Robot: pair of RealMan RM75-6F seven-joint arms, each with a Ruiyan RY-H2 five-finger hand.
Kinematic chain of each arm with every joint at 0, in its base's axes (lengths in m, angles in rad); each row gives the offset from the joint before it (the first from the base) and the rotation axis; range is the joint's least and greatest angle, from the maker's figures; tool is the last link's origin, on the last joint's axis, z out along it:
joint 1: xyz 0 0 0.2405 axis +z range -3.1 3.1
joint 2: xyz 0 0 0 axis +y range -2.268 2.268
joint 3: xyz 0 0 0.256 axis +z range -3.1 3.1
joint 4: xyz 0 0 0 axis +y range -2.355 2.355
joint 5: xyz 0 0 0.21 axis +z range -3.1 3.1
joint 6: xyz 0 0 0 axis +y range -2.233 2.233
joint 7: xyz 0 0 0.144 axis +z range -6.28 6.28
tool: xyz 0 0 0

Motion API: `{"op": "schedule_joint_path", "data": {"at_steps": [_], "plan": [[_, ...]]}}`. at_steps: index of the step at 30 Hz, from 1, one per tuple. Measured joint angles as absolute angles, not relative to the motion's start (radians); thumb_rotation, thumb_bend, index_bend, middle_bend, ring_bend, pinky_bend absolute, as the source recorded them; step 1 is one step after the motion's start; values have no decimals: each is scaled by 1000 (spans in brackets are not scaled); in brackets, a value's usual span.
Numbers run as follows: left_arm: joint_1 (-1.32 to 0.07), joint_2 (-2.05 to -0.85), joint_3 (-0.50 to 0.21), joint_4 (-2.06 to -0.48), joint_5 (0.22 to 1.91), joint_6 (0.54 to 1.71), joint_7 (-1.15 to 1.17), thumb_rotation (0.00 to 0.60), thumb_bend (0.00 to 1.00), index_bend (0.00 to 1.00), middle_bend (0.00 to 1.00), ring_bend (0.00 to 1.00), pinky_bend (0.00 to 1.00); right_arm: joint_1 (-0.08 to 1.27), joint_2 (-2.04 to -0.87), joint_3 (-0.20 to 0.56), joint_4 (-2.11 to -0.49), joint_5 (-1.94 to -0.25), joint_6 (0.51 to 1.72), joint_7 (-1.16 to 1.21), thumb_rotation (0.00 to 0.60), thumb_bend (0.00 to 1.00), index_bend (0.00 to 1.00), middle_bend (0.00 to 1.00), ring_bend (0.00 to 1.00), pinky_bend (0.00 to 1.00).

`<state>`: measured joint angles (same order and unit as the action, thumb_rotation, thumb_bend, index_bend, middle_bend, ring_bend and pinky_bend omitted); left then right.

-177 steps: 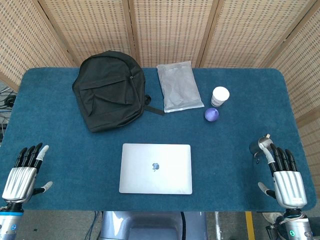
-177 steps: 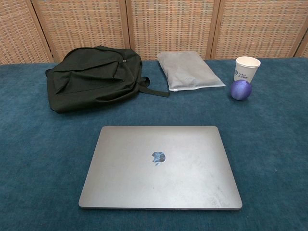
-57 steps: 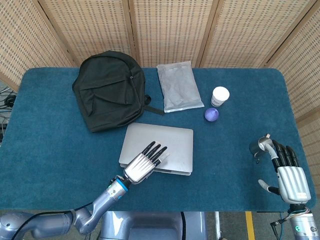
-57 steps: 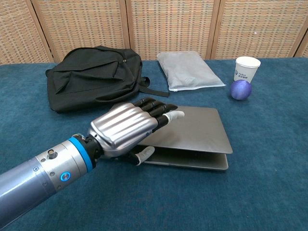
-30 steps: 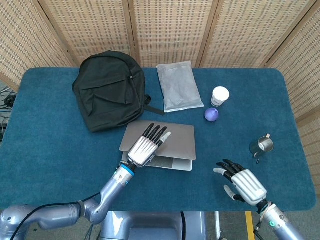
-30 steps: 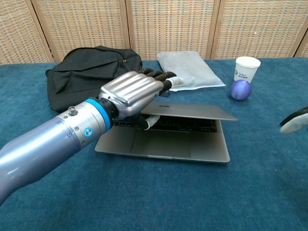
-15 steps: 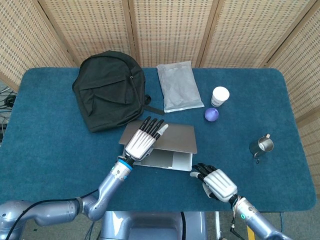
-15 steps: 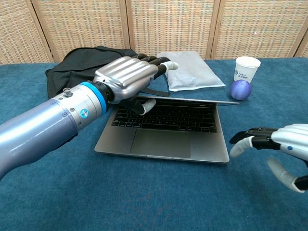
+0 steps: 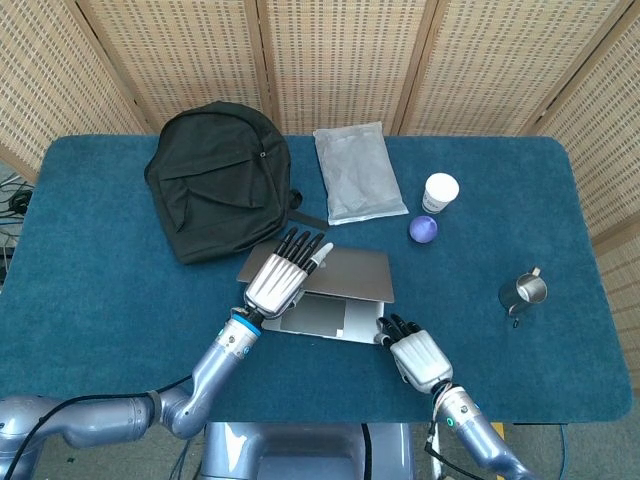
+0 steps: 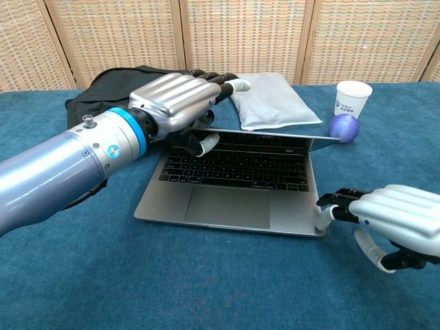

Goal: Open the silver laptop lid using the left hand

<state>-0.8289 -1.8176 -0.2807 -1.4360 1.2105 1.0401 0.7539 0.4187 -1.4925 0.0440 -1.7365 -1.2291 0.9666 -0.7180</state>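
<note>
The silver laptop [image 9: 325,316] lies at the table's front centre, its lid [image 9: 352,271] raised partway so the keyboard [image 10: 237,168] shows in the chest view. My left hand [image 9: 281,276] grips the lid's left part, fingers over the top and thumb [image 10: 206,143] beneath the lid edge [image 10: 289,136]. My right hand [image 10: 393,221] lies flat at the laptop's front right corner, holding nothing, with its fingertips [image 10: 324,212] touching the base.
A black backpack [image 9: 218,182] lies behind the laptop to the left and a grey pouch [image 9: 357,172] behind it. A white paper cup [image 9: 440,192] and purple ball [image 9: 423,229] stand to the right, with a metal pitcher [image 9: 523,292] further right on the blue table [image 9: 100,290].
The lid has risen further under my left hand, which moved forward. My right hand has slid left until its fingertips reach the laptop's front right corner.
</note>
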Motion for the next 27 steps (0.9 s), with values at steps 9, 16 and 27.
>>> {"op": "schedule_joint_path", "data": {"at_steps": [9, 16, 27], "plan": [[-853, -1803, -285, -1444, 1201, 1048, 758, 600, 495, 0, 0, 0, 0, 481, -1545, 46, -1821, -1024, 988, -892, 600, 878, 205, 74, 52, 228], [-893, -1790, -316, -1425, 1183, 1042, 782, 600, 495, 0, 0, 0, 0, 518, -1542, 32, -1856, -998, 995, -901, 600, 878, 205, 74, 52, 229], [-982, -1786, -381, -1333, 1103, 1006, 793, 600, 487, 0, 0, 0, 0, 576, -1550, 22, -1857, -942, 986, -887, 600, 878, 205, 74, 52, 228]]}}
